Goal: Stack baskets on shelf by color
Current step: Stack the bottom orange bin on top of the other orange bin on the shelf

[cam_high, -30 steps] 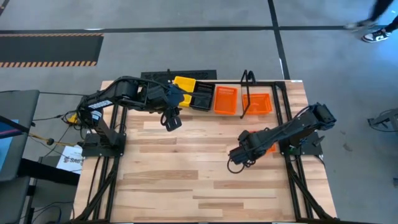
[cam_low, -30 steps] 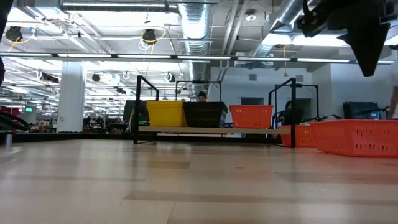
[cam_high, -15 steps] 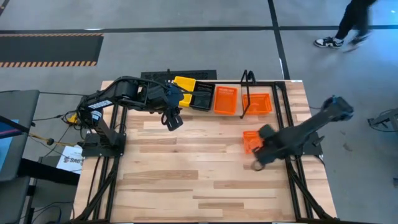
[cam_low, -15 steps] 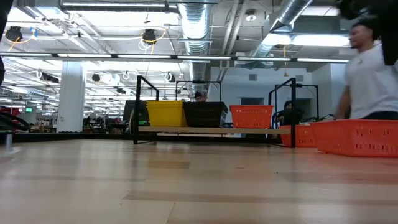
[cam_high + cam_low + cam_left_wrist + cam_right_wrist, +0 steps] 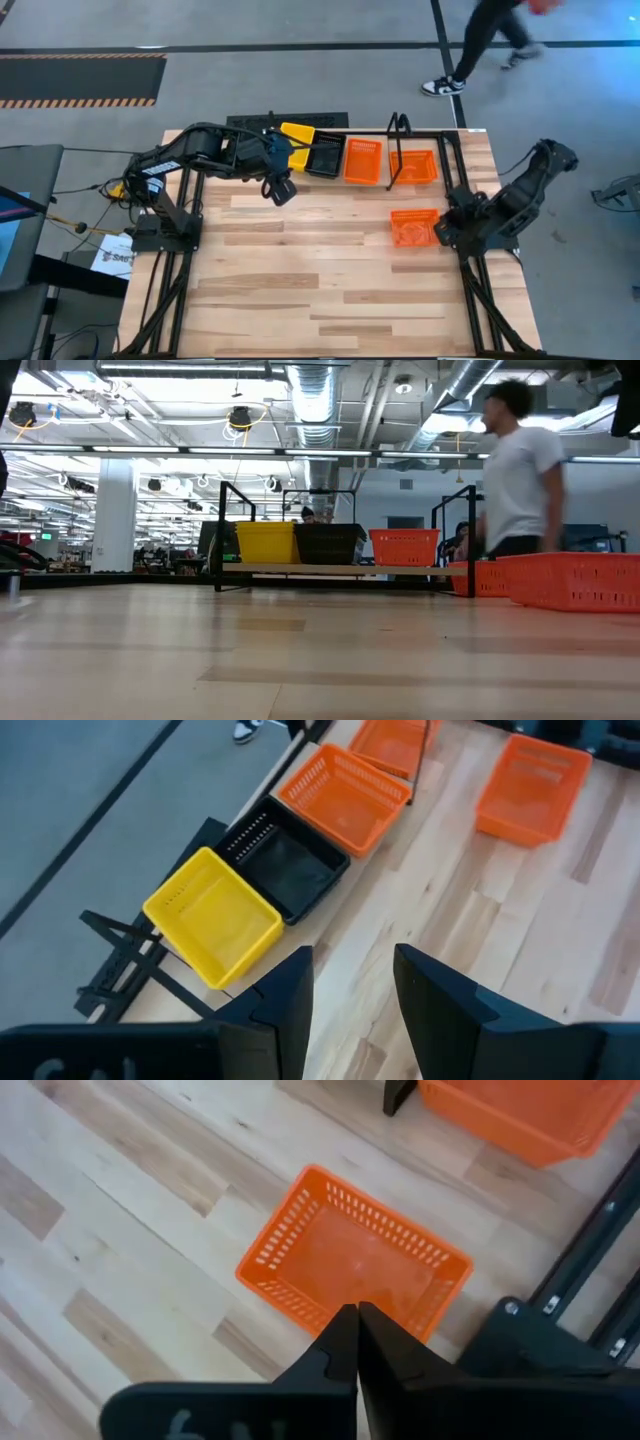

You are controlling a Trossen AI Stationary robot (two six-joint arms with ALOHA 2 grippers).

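The shelf (image 5: 340,569) runs along the table's far edge and carries a yellow basket (image 5: 297,135), a black basket (image 5: 325,158) and an orange basket (image 5: 363,160), side by side on its board. Past the shelf's right hoop a second orange basket (image 5: 418,167) rests flat on the table. A third orange basket (image 5: 413,227) (image 5: 355,1270) also sits flat on the table, near the right edge. My right gripper (image 5: 357,1342) is shut and hangs above that basket's right side, apart from it. My left gripper (image 5: 350,985) stands open in the air in front of the yellow and black baskets.
Bare wooden tabletop (image 5: 300,270) stretches across the middle and near half. Black frame bars (image 5: 470,270) run along the table's right edge beside my right arm. A person (image 5: 490,40) walks on the floor beyond the far edge.
My right gripper has swung from above the table's middle toward the right edge, rising and turning on the way, and the orange basket under the arm has come into view. That basket has stayed where it was. The person has walked leftward behind the table.
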